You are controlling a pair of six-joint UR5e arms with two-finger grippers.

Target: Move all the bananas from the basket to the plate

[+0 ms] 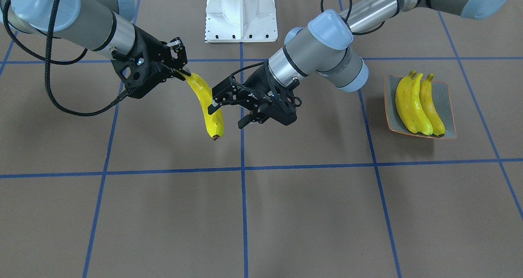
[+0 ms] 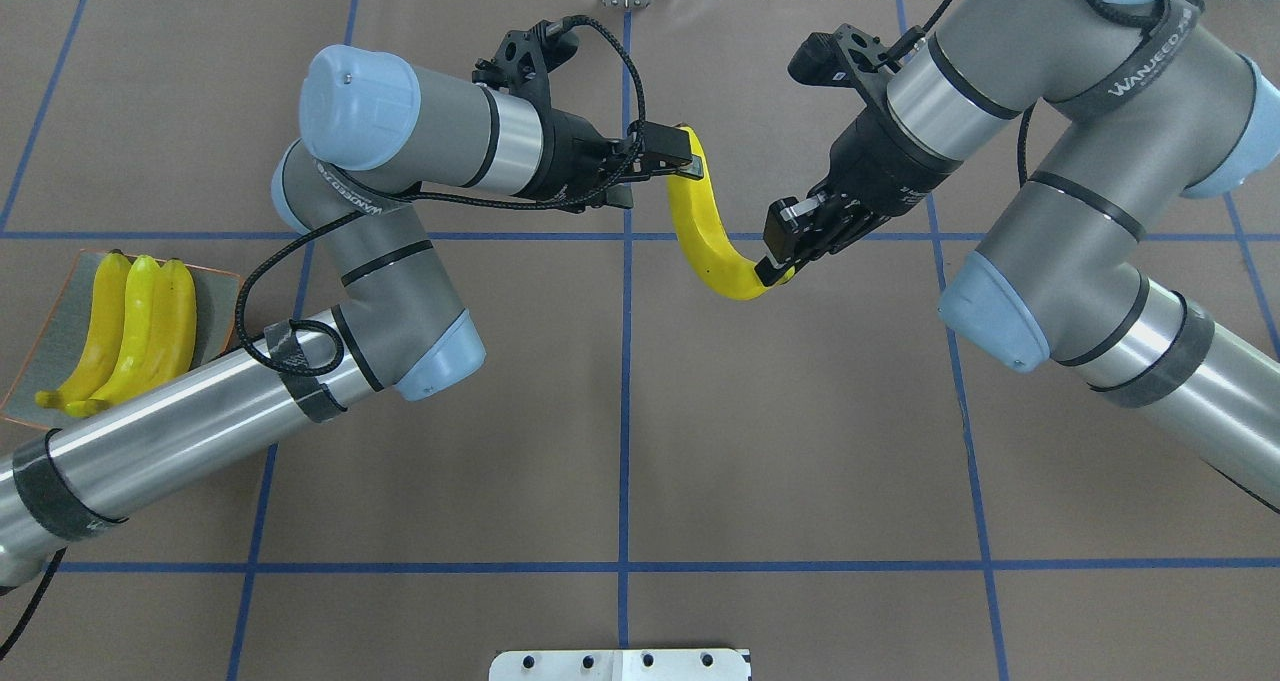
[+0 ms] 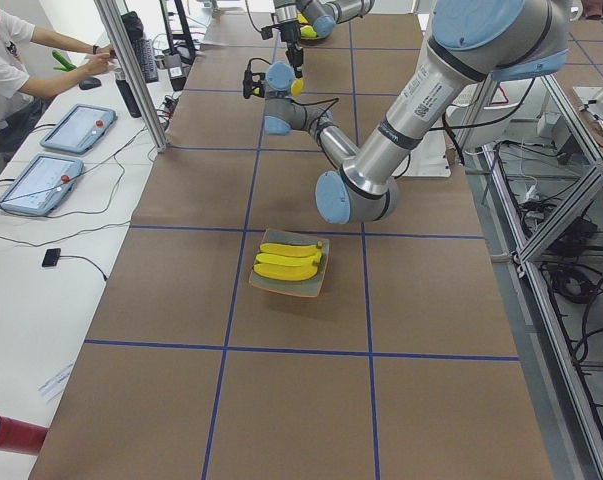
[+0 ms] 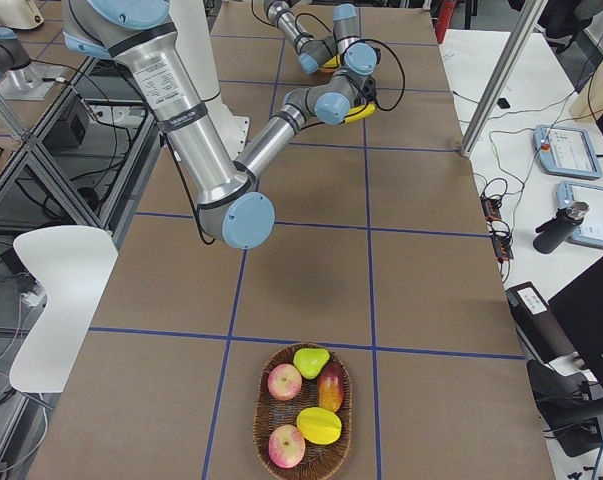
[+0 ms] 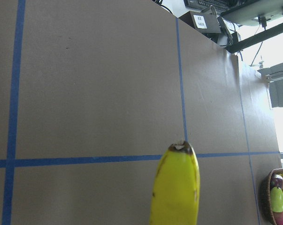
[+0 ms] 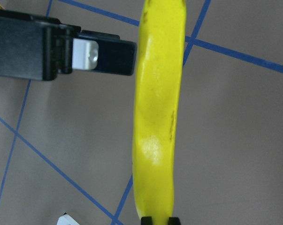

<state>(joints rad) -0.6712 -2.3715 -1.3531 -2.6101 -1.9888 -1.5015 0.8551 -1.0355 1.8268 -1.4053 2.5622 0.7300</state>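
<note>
One yellow banana hangs above the table's middle, and my right gripper is shut on its stem end. My left gripper stands open beside the banana's free half. One of its fingers reaches the banana's side, and I cannot tell whether it touches. The left wrist view shows the banana's yellow lower end and dark tip. Three more bananas lie side by side on the grey-green plate at the table's left end. The basket sits at the right end.
The basket holds apples, a pear and other fruit, with no banana showing in it. The white robot base stands at the table's back edge. A person sits at a side desk with tablets.
</note>
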